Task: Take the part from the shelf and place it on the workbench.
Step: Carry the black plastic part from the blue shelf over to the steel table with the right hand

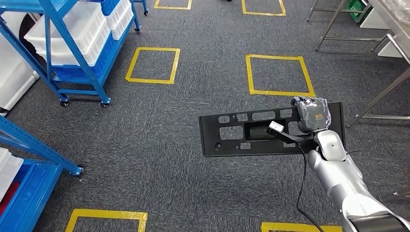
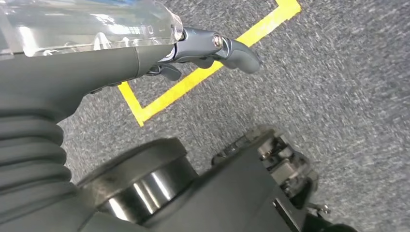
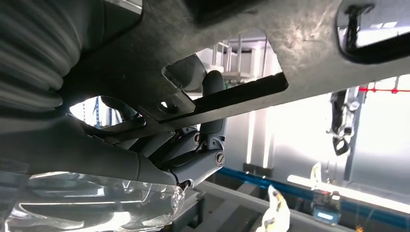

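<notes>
**Robot carries the black part over the carpet**

The grey carpet [image 1: 159, 145] is the biggest thing here, and it has yellow tape squares [image 1: 279, 75] stuck on it. A blue shelf [image 1: 72, 53] on small wheels stands on the carpet, far from the part, with white bins [image 1: 72, 36] stacked inside it. The metal legs of a workbench [image 1: 387, 92] stand just past the part's far end.

The part [image 1: 241, 133] is a long, flat black plate with many holes cut through it. It is up in the air above the carpet, lying almost flat, between the blue shelf and the workbench legs but much nearer the workbench legs. It is not on the shelf and not on the workbench.

The silver right arm [image 1: 345, 186] reaches up to the part. The right hand [image 1: 313, 116] grips the part at the end closest to the workbench legs. From the right wrist, dark fingers [image 3: 212, 101] poke up through one of the holes and curl around the plate's edge.

The left hand [image 2: 212, 48] hangs low over the carpet beside a yellow tape line [image 2: 193, 79]. It holds nothing. Its fingers look bent, but the hand is fully open.
</notes>
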Motion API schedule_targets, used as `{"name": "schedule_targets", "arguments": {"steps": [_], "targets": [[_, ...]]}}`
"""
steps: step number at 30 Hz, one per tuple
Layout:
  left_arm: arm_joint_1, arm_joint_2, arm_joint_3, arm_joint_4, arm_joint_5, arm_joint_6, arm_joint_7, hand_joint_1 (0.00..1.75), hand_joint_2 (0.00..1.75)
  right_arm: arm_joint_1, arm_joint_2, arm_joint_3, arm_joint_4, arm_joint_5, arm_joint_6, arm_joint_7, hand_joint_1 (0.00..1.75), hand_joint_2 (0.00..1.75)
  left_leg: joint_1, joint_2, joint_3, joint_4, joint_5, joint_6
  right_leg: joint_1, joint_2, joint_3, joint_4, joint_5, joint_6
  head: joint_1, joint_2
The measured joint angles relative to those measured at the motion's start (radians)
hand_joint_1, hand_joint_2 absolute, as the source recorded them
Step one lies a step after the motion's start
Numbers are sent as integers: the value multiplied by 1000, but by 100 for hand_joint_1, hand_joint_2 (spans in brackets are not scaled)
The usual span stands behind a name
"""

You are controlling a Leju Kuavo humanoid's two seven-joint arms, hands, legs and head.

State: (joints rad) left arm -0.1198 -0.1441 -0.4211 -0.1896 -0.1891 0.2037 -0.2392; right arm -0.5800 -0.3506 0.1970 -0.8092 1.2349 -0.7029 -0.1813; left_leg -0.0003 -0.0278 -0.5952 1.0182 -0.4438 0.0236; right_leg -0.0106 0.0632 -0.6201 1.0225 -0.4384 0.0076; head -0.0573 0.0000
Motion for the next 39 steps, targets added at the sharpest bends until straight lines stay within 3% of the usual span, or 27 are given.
{"name": "schedule_targets", "arguments": {"steps": [2,5,6,7,8,11,13,15,17,19,21,22,23,25,26,27,30,32,34,36,37,38,39], "targets": [[-2,0,1,0,-1,-1,-3,0,175,35,-5,-9,-28,2,0,0,175,175,2,10,6,-14,8,12,-2,-16,-14,31,-24,10,0,0],[-2,0,1,0,-9,-2,0,0,175,74,-10,-21,-61,4,0,2,175,175,1,26,9,-21,10,20,-5,-47,-99,205,-110,21,0,0],[-2,0,1,0,-14,-1,3,0,175,88,-11,-24,-69,8,0,3,175,175,0,32,9,-21,9,20,-8,-50,-125,257,-125,25,0,0],[-2,0,1,0,-19,0,5,0,175,101,-11,-26,-75,15,0,4,175,175,0,38,10,-20,8,19,-11,-53,-135,275,-122,28,0,0],[-2,0,1,0,-25,2,6,0,175,112,-11,-26,-81,23,0,5,175,175,0,44,11,-20,6,18,-13,-57,-123,250,-99,30,0,0],[-6,0,1,0,-37,5,6,0,175,126,-10,-28,-98,45,0,13,175,175,-2,61,17,-16,-4,6,-14,-93,-20,50,-15,27,0,0],[-9,0,1,0,-43,3,4,0,175,127,-8,-29,-107,56,0,22,175,175,-5,71,22,-16,-17,-6,-6,-106,10,-8,-14,14,0,0],[-11,0,0,-1,-50,-4,3,0,175,127,-6,-29,-110,62,0,26,175,175,-5,83,29,-17,-30,-19,-3,-89,14,-10,-21,-1,0,0],[-13,0,-3,-2,-61,-9,4,0,175,120,-6,-28,-108,62,0,27,175,175,-1,75,24,15,-46,-30,-5,-74,30,-15,-25,-16,0,0],[-14,0,-6,-3,-74,-11,7,0,175,103,-4,-25,-104,60,0,27,175,175,2,49,-33,132,-89,-33,-4,-62,52,-17,-36,-30,0,0],[-12,0,-12,-3,-85,-14,11,0,175,88,0,-21,-95,59,0,30,175,175,3,37,-125,272,-124,-34,1,-46,74,-17,-55,-36,0,0],[-11,0,-16,-3,-90,-16,13,0,175,85,1,-19,-91,59,0,34,175,175,3,36,-157,303,-115,-33,3,-36,88,-16,-65,-36,0,0],[-10,0,-20,-3,-94,-18,14,0,175,83,1,-17,-87,60,0,38,175,175,3,35,-169,292,-84,-32,4,-28,103,-16,-77,-36,0,0],[-11,0,-27,-3,-102,-24,17,0,175,79,2,-13,-81,61,0,48,175,175,3,24,-139,166,23,-27,3,-11,140,-17,-106,-32,0,0],[-11,1,-29,-3,-105,-28,20,0,175,75,3,-11,-79,62,0,53,175,175,2,11,-115,104,60,-25,4,-4,154,-18,-120,-29,0,0],[-14,1,-31,-3,-109,-33,22,0,175,69,4,-9,-75,64,0,58,175,175,2,1,-93,54,75,-22,2,4,163,-19,-132,-23,0,0],[-26,1,-38,-3,-115,-53,30,0,175,55,9,-5,-59,75,0,74,175,175,-5,-3,-58,5,47,-8,-6,19,170,-22,-126,-2,0,0],[-34,0,-43,-5,-115,-68,30,0,175,44,11,0,-43,80,0,79,175,175,-4,6,-21,-24,40,4,-8,2,147,34,-96,7,0,0],[-44,-2,-46,-6,-110,-84,28,0,175,21,14,6,-20,77,0,80,175,175,-1,14,20,-51,32,9,-8,-32,71,146,-90,15,0,0],[-53,-4,-47,-6,-103,-97,25,0,175,2,16,8,0,68,0,76,175,175,1,22,52,-62,12,10,-11,-49,-23,235,-140,24,0,0],[-55,-4,-47,-6,-104,-100,22,0,175,-1,15,9,7,62,0,72,175,175,1,26,70,-64,-2,10,-13,-52,-57,247,-165,28,0,0],[-55,-4,-47,-6,-107,-100,19,0,175,-2,15,9,12,57,0,67,175,175,2,29,90,-64,-18,9,-15,-55,-78,233,-170,30,0,0],[-56,-4,-47,-6,-113,-98,16,0,175,-1,13,9,17,54,0,63,175,175,2,33,112,-63,-35,7,-17,-60,-87,194,-146,31,0,0]]}}
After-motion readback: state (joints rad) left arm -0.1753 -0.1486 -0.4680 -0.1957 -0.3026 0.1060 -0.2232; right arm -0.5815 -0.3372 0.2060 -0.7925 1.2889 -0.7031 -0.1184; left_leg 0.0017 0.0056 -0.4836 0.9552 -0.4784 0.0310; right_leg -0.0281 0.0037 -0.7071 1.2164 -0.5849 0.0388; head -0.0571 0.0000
